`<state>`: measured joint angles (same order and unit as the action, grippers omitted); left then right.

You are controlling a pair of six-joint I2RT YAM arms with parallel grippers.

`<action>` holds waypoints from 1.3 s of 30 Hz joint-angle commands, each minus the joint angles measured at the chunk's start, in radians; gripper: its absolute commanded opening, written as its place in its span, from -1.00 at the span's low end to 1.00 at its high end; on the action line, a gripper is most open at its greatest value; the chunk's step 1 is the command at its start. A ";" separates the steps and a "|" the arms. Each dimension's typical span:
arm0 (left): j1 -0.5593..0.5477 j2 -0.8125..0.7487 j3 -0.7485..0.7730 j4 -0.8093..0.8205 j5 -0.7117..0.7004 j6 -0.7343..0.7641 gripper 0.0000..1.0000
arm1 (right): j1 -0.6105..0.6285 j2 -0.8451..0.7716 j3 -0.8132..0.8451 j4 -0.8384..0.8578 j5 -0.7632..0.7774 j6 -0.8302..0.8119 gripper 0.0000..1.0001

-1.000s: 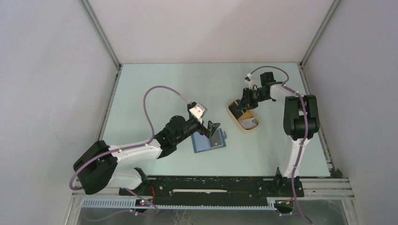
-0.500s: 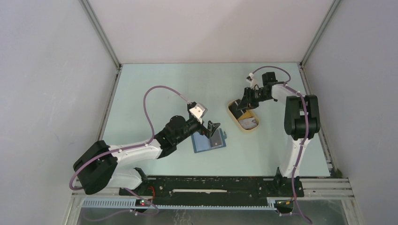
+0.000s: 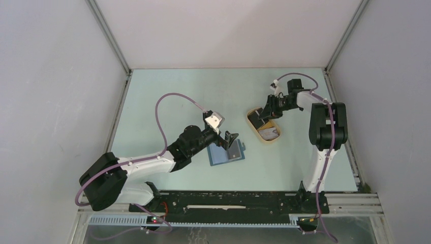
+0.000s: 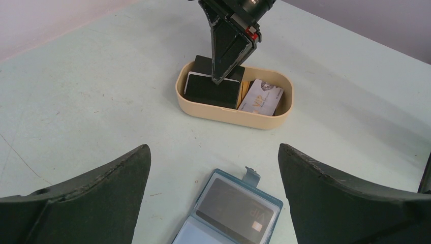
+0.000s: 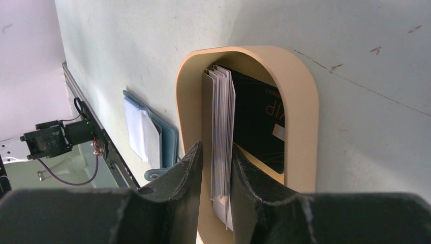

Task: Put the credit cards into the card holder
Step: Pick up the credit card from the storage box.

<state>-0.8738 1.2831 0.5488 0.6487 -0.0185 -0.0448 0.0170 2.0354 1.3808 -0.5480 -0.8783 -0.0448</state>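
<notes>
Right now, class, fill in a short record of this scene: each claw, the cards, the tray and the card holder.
left claw: open, empty, above the card holder
right claw: part open, around a stack of cards standing on edge in the beige tray
also in tray: a whitish card beside the stack
card holder: open, lying flat on the table
in holder: one dark card in a pocket
</notes>
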 commanded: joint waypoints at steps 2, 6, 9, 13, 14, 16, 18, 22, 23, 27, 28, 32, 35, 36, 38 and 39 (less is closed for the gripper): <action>0.004 0.002 0.012 0.034 0.011 0.018 1.00 | -0.009 0.004 0.008 -0.009 -0.034 0.017 -0.33; 0.004 0.002 0.013 0.034 0.011 0.018 1.00 | -0.009 0.006 0.008 -0.009 -0.039 0.023 -0.35; 0.004 0.003 0.013 0.034 0.011 0.017 1.00 | -0.044 0.008 0.008 -0.008 -0.043 0.026 -0.36; 0.004 0.005 0.013 0.033 0.011 0.018 1.00 | -0.053 0.011 0.008 -0.008 -0.049 0.029 -0.38; 0.003 0.005 0.013 0.033 0.011 0.017 1.00 | -0.055 0.011 0.008 -0.008 -0.050 0.029 -0.39; 0.004 0.005 0.012 0.033 0.011 0.017 1.00 | -0.058 0.012 0.008 -0.009 -0.050 0.031 -0.41; 0.004 0.006 0.014 0.032 0.011 0.018 1.00 | -0.060 0.015 0.008 -0.008 -0.050 0.032 -0.45; 0.004 0.005 0.013 0.032 0.011 0.017 1.00 | -0.063 0.017 0.008 -0.007 -0.044 0.036 -0.64; 0.004 0.005 0.014 0.032 0.011 0.018 1.00 | -0.064 0.016 0.008 -0.006 -0.042 0.035 -0.70; 0.003 0.005 0.013 0.032 0.011 0.018 0.99 | -0.071 0.003 0.008 -0.004 -0.026 0.029 -0.99; 0.004 0.005 0.014 0.032 0.011 0.017 1.00 | -0.073 -0.001 0.008 -0.006 -0.022 0.027 -1.00; 0.004 0.003 0.013 0.032 0.011 0.017 1.00 | -0.081 -0.035 0.006 -0.007 -0.005 0.007 -1.00; 0.004 0.003 0.012 0.033 0.011 0.017 1.00 | -0.085 -0.068 0.005 -0.017 0.025 -0.020 -1.00; 0.004 0.002 0.010 0.034 0.011 0.017 1.00 | -0.088 -0.078 0.005 -0.020 0.041 -0.030 -1.00; 0.004 -0.002 0.007 0.036 0.011 0.017 1.00 | -0.092 -0.099 0.005 -0.024 0.065 -0.042 -1.00; 0.004 -0.003 0.005 0.040 0.011 0.016 1.00 | -0.094 -0.107 0.005 -0.027 0.074 -0.047 -1.00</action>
<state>-0.8738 1.2881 0.5488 0.6487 -0.0185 -0.0444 -0.0635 2.0209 1.3808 -0.5652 -0.8494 -0.0471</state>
